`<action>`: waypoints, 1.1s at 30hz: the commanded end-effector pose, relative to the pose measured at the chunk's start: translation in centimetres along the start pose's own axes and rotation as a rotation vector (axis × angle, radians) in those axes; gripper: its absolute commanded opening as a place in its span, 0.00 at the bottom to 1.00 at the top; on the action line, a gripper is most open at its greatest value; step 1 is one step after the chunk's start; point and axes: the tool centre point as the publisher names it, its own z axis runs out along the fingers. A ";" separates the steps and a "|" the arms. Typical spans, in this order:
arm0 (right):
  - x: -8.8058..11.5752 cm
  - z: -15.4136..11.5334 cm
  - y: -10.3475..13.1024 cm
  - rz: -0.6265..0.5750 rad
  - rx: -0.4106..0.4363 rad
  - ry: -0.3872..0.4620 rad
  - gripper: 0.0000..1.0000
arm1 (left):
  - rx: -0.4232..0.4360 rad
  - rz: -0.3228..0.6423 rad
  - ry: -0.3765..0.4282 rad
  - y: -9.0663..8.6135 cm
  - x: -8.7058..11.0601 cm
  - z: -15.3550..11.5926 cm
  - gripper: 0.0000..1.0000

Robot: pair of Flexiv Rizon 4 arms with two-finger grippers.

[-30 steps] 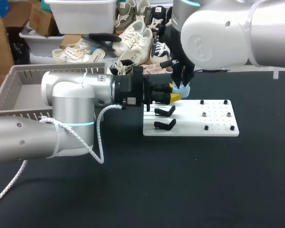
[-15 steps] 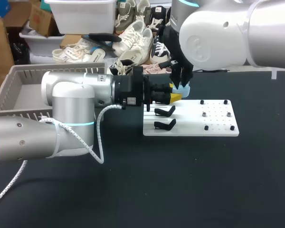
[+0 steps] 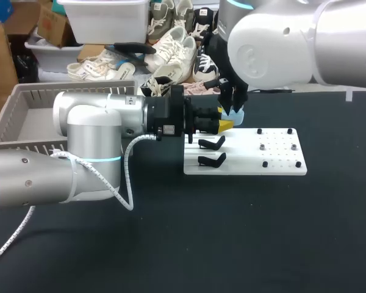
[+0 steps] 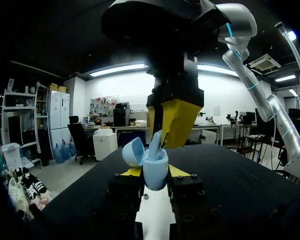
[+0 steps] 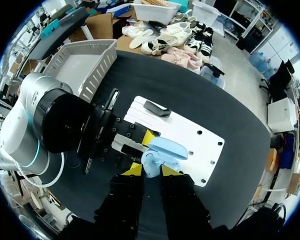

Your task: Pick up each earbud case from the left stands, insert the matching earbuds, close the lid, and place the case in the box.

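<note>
Looks like the earbud-insert step: left gripper (image 4: 155, 172) clamps the open blue case (image 4: 156, 162) over the white board (image 3: 274, 162)'s far-left corner, right gripper (image 5: 151, 171) pinches an earbud (image 4: 155, 141) into it. Next I'd guess press it home, then let go.

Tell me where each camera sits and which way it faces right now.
Head: above and behind, looking down on the table; left arm and right arm show.
Left wrist: looks level along the left gripper, shut on the earbud case; right gripper hangs above.
Right wrist: looks down past its gripper onto case, white board, left arm.
All share the case.
</note>
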 end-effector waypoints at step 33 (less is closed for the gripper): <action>0.2 -1.2 -0.4 -0.003 -0.013 -0.029 0.30 | 0.001 0.001 -0.002 0.1 0.0 0.0 0.00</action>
